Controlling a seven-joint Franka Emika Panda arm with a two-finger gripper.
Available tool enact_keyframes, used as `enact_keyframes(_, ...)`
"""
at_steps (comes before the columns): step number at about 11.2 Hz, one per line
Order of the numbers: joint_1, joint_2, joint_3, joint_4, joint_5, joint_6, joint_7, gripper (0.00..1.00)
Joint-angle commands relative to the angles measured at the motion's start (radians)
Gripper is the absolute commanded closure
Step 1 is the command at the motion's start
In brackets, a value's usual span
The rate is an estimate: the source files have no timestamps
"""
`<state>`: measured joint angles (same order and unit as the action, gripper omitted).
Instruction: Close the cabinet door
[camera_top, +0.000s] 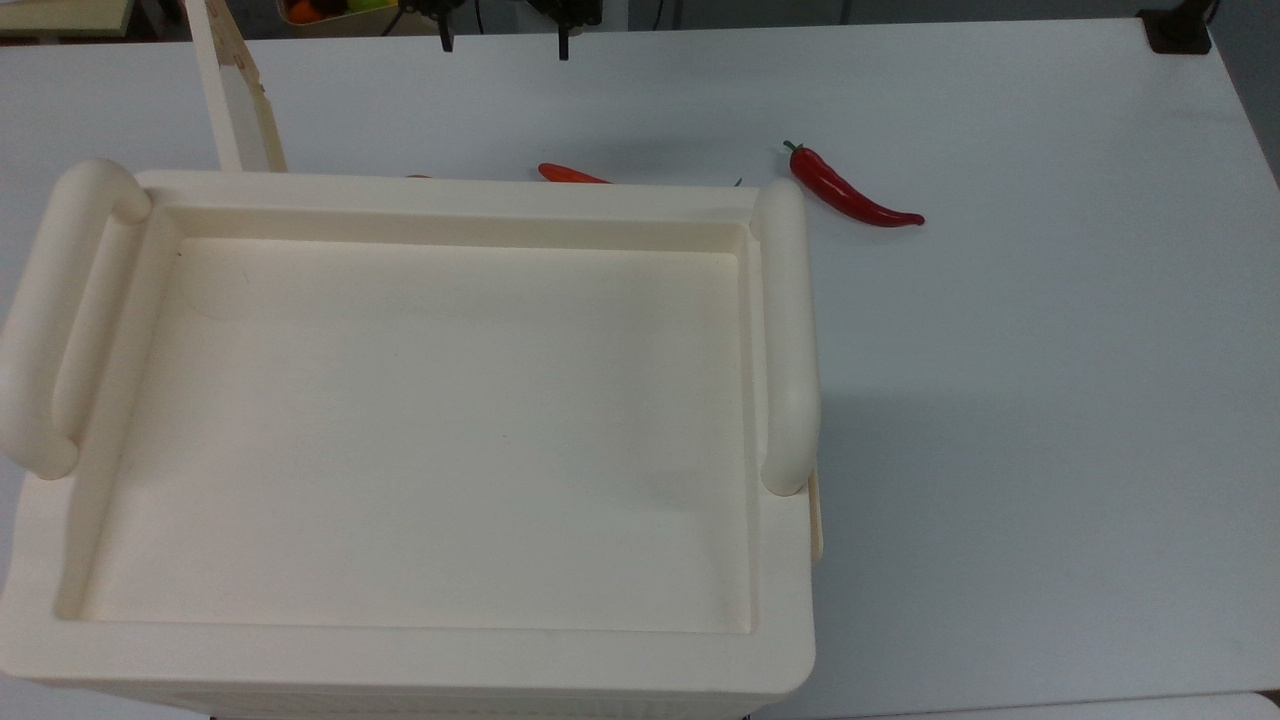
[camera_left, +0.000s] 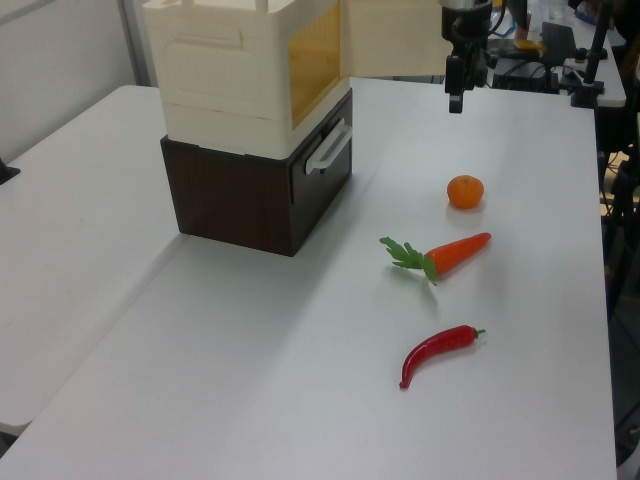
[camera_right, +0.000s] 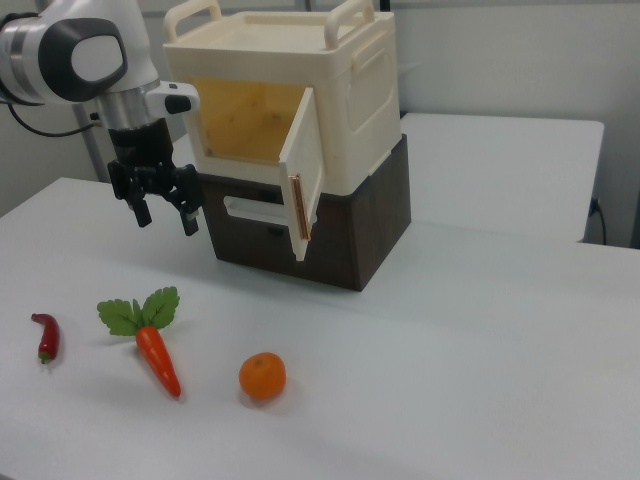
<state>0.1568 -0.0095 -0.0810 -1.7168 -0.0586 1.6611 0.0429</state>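
Observation:
The cabinet (camera_right: 350, 90) is a large cream unit with two tubular handles, and its tray top (camera_top: 450, 420) spreads across the top view. It stands on a dark brown base. The cabinet door (camera_right: 303, 175) is swung wide open, showing the tan interior. In the top view the door (camera_top: 232, 95) is a narrow slat at the upper left, and in the left view the door (camera_left: 392, 40) is a cream panel. My gripper (camera_right: 165, 214) hangs open and empty above the table. In the right view it is in front of the cabinet opening, left of the door. It also appears as gripper (camera_top: 504, 40) and gripper (camera_left: 456, 98).
On the white table lie an orange (camera_right: 262, 376), a carrot (camera_right: 152, 345) with green leaves and a red chili (camera_right: 45, 337), all on the door side of the cabinet. The brown base has a drawer with a pale handle (camera_left: 328, 150). The chili (camera_top: 850, 190) lies right of the cabinet.

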Motion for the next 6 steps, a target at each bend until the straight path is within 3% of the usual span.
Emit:
enact_keyframes(1, -0.019, -0.021, 0.0, -0.006, 0.022, -0.024, -0.017, 0.0)
enact_keyframes(5, -0.028, -0.015, 0.0, 0.006, 0.016, -0.021, -0.021, 0.03)
enact_keyframes(6, -0.028, -0.014, 0.0, 0.006, 0.014, -0.02, -0.028, 0.27)
